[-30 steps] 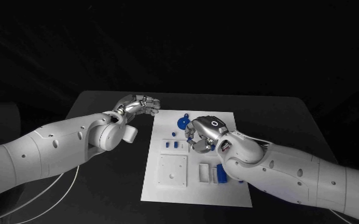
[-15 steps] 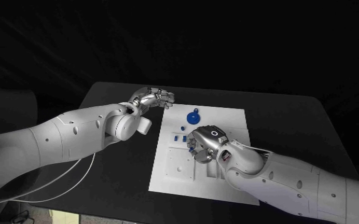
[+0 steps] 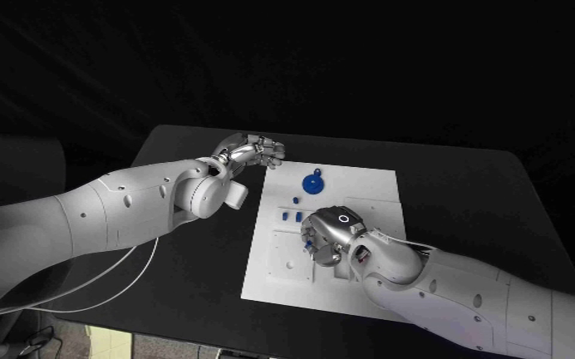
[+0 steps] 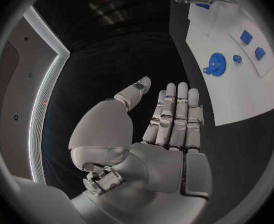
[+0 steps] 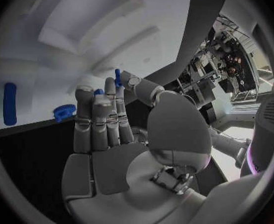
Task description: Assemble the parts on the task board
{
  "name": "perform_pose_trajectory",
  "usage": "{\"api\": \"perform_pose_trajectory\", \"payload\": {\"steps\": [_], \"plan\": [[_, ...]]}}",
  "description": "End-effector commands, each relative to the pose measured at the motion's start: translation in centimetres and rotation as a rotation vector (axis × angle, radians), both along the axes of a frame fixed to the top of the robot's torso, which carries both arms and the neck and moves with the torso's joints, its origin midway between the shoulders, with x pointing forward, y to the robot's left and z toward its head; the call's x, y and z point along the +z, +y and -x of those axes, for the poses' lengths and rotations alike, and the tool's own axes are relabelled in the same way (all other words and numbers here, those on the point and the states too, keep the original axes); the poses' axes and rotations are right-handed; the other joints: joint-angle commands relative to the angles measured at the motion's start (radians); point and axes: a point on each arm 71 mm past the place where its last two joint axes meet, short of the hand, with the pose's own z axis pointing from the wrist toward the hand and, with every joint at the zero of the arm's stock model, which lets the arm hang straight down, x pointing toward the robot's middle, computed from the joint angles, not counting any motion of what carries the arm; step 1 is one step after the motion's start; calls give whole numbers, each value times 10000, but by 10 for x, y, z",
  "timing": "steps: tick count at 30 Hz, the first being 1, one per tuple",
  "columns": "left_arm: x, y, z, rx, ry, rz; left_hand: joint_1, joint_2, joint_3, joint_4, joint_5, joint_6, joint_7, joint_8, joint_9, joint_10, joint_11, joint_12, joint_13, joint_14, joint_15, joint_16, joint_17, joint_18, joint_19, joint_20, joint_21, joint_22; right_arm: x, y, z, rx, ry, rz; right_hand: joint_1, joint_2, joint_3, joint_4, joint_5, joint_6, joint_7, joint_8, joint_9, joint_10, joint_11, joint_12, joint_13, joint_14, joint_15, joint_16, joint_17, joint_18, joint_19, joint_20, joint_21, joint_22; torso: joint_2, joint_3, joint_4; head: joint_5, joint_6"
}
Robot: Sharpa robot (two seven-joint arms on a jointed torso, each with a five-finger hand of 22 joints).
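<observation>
The right hand (image 3: 332, 234) hovers over the white task board (image 3: 369, 183), pinching a small blue part (image 5: 117, 77); a blue gear (image 3: 312, 184) lies at its 12 o'clock. The left hand (image 3: 249, 152), fingers straight and together, holds nothing beside the board's far-left corner.

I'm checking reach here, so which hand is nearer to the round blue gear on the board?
Left. The left hand hovers off the task board beside its far corner, close to the blue gear. The right hand is over the board's middle, farther away.
</observation>
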Motion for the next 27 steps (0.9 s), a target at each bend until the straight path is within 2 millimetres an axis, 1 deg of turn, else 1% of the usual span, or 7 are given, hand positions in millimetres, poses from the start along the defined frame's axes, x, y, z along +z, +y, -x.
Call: {"api": "perform_pose_trajectory", "payload": {"steps": [1, 10, 12, 27], "plan": [[2, -3, 0, -58, -93, 52, -65, -18, -15, 17, -9, -45, -12, 38, -17, 54, 39, -30, -17, 75, -1, -34, 17, 143, 29, 46, -68, 10, -3, 2, 3, 188, 24, 186, 6, 88, 28, -29, 47, 33, 7, 40, 13, 58, 22, 13, 21, -19, -77, 43, 12, 608, 23, -46, 44, 173, 2, 0, 0, 34, -24], [2, -2, 0, -58, -73, 46, -63, -17, -13, 22, -1, -48, -11, 39, -20, 53, 40, -31, -21, 76, 0, -45, 25, 142, 30, 47, -72, 14, -5, 3, 4, 191, 85, 198, -8, 104, 26, -45, 47, 30, 9, 35, 18, 56, 24, 8, 34, -20, -76, 39, 12, 608, 21, -46, 41, 172, -6, 4, 1, 92, -103], [2, -2, 0, -55, -69, 44, -62, -17, -13, 22, 0, -49, -11, 39, -20, 53, 40, -32, -22, 77, 0, -46, 27, 142, 30, 47, -73, 14, -6, 3, 4, 196, 96, 201, -9, 106, 25, -47, 47, 31, 9, 34, 19, 56, 24, 8, 36, -19, -76, 39, 12, 608, 21, -46, 41, 172, -8, 0, -1, 105, -111], [1, -2, 0, -58, -58, 40, -59, -18, -11, 27, 7, -54, -9, 40, -23, 50, 42, -34, -28, 78, 1, -61, 38, 140, 30, 48, -80, 19, -11, 3, 6, 168, 237, 423, -19, 118, 26, -70, 49, 29, 10, 28, 24, 51, 25, 2, 49, -20, -75, 34, 13, 608, 18, -47, 39, 171, -6, -11, -2, 103, -174]]}}
